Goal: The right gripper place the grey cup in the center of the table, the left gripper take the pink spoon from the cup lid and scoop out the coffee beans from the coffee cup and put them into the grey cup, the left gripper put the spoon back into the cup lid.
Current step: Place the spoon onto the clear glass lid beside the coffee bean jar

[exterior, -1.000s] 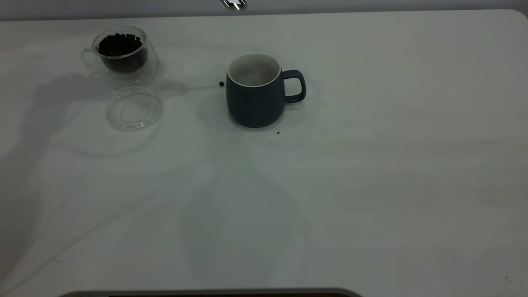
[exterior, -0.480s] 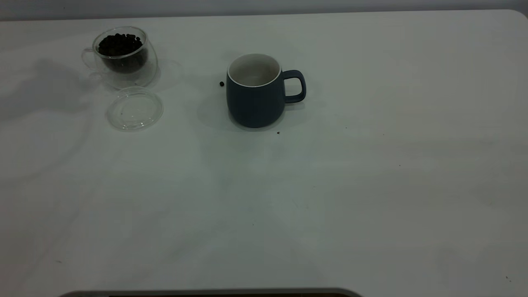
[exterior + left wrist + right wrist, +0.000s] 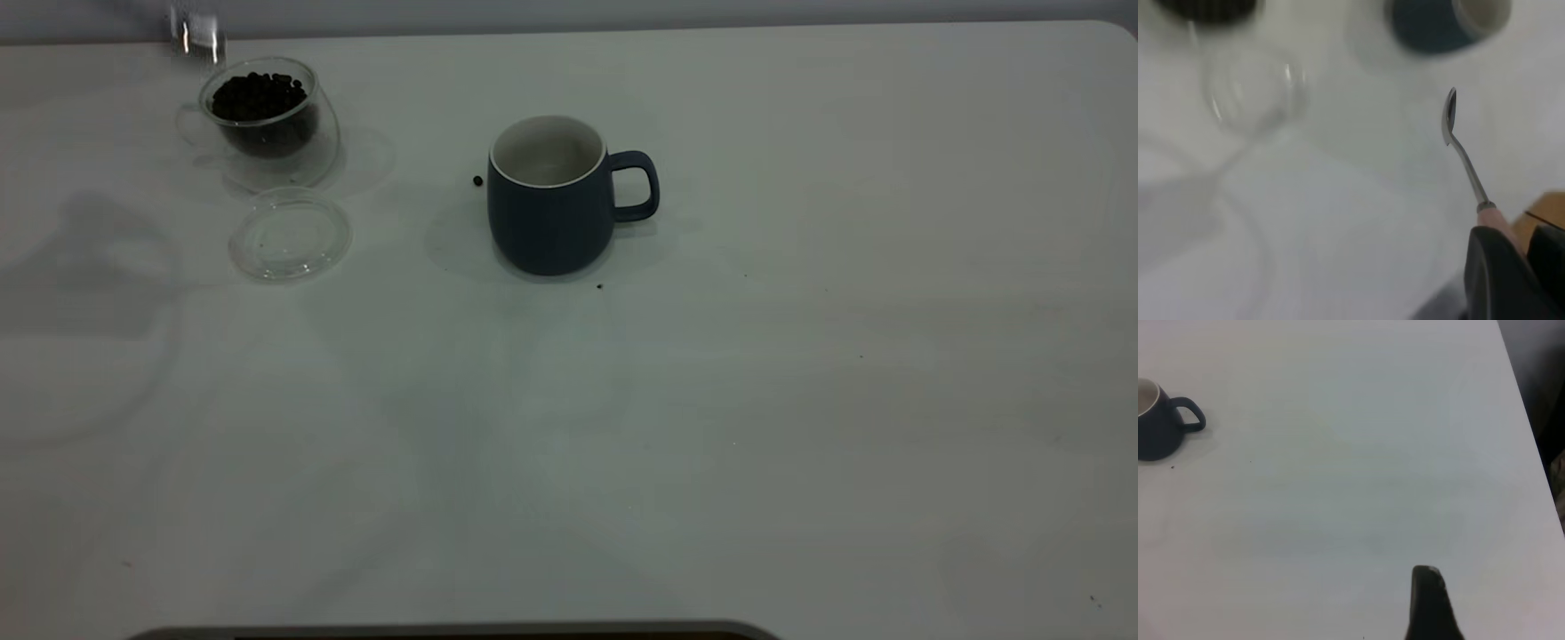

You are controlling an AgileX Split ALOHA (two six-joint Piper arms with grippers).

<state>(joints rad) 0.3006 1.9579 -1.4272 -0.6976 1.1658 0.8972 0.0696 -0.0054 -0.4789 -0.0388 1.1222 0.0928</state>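
The grey cup (image 3: 553, 200) stands upright near the middle of the bench (image 3: 800, 400), handle to the right, so the first step looks done. The left end effector (image 3: 1511, 267) is clamped on the pink handle of the spoon (image 3: 1463, 155), held above the bench with its bowl pointing toward the grey cup; the bowl looks empty. The coffee cup (image 3: 264, 117), full of beans, sits at the far left, and the clear cup lid (image 3: 290, 234) lies just nearer, with no spoon on it. One stray bean (image 3: 477, 180) lies just left of the grey cup, whose bottom I cannot see. Scooping appears done; returning the spoon is still to do. Only one finger of the right end effector (image 3: 1431, 603) shows, over bare bench at the right; I cannot tell its opening
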